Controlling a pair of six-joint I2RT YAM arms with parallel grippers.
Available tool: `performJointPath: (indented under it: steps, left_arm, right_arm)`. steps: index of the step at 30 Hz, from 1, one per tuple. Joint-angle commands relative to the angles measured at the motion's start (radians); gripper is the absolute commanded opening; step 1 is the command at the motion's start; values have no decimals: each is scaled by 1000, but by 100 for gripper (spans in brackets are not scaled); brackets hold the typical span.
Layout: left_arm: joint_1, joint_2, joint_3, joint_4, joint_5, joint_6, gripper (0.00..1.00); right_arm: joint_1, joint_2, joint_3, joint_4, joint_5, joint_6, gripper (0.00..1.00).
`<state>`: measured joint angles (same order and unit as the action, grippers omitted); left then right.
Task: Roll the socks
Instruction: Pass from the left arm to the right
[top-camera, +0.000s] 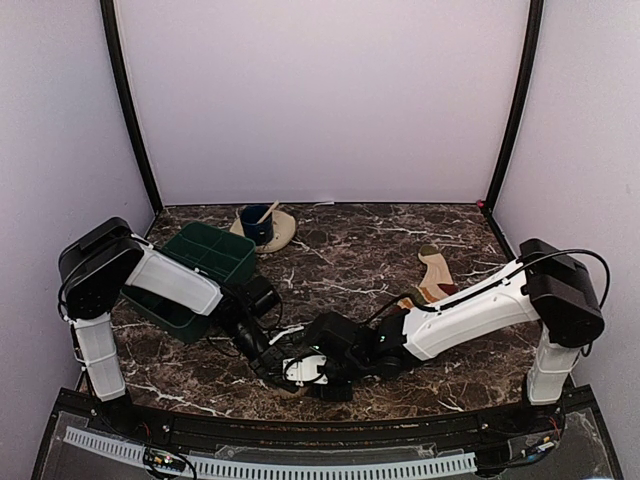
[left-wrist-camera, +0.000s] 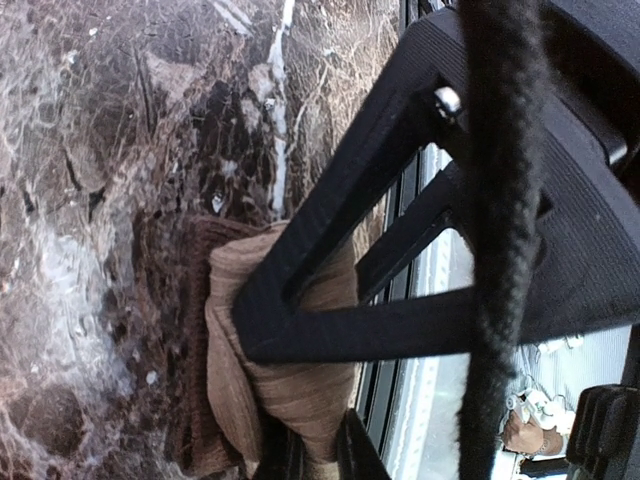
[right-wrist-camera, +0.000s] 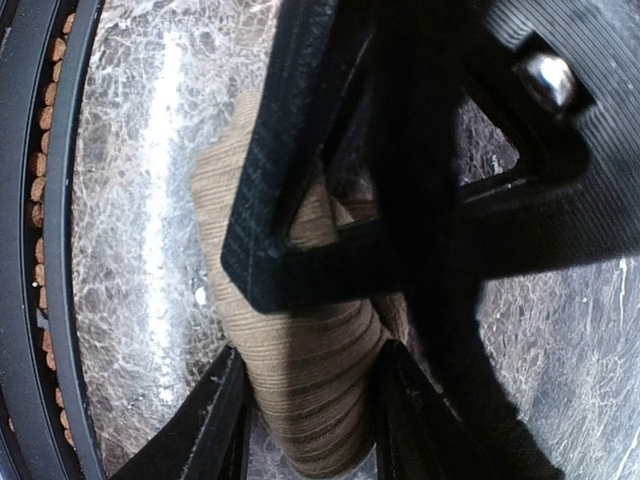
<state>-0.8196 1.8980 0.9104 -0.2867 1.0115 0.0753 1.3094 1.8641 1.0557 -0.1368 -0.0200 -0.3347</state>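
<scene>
The plain tan ribbed fabric sock (right-wrist-camera: 305, 410) lies bunched on the dark marble-patterned table (top-camera: 350, 250), close to its near edge, and both arms meet over it there. The right gripper (right-wrist-camera: 310, 350) holds it: one black finger presses on each side of the folded fabric, at a middle opening. The left gripper (left-wrist-camera: 318, 440) comes from the other side. Its fingers stand narrow, and they seem to pinch a fold of the same sock, but that view is mostly covered by the other gripper's frame. The striped tan fabric sock (top-camera: 435, 272) lies flat, well apart, on the right part of the table. A dark green plastic tray (top-camera: 213, 234) stands at the left, with a dark blue cup (top-camera: 257, 224) near it.
</scene>
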Motion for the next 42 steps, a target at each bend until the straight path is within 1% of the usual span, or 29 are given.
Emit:
performJointPath:
  steps: [1, 4, 9, 15, 21, 25, 31, 36, 42]
  left_arm:
    - [-7, 30, -6, -60, -18, 28, 0]
    - [-7, 30, -6, -62, -18, 29, 0]
    - [-7, 30, -7, -65, -21, 31, 0]
    - [-1, 18, -8, -58, -49, 15, 0]
    - [19, -21, -20, -32, -92, -15, 1]
    - [42, -77, -48, -3, -146, -55, 7]
    - [87, -179, -79, 35, -215, -112, 15]
    - [95, -217, -83, 31, -214, -123, 18]
    - [95, -231, -106, 21, -176, -125, 22]
  right_arm:
    - [8, 50, 22, 17, 18, -4, 37]
    - [7, 66, 32, -3, 14, -3, 31]
    - [3, 97, 55, -59, -19, 3, 17]
    - [-5, 111, 60, -105, -58, 19, 7]
    - [-10, 129, 65, -139, -88, 34, 2]
    - [-9, 135, 63, -144, -102, 45, 0]
    - [-11, 135, 52, -144, -95, 65, 0]
    - [-14, 127, 37, -134, -91, 89, 0]
    - [-19, 130, 32, -130, -86, 118, 0]
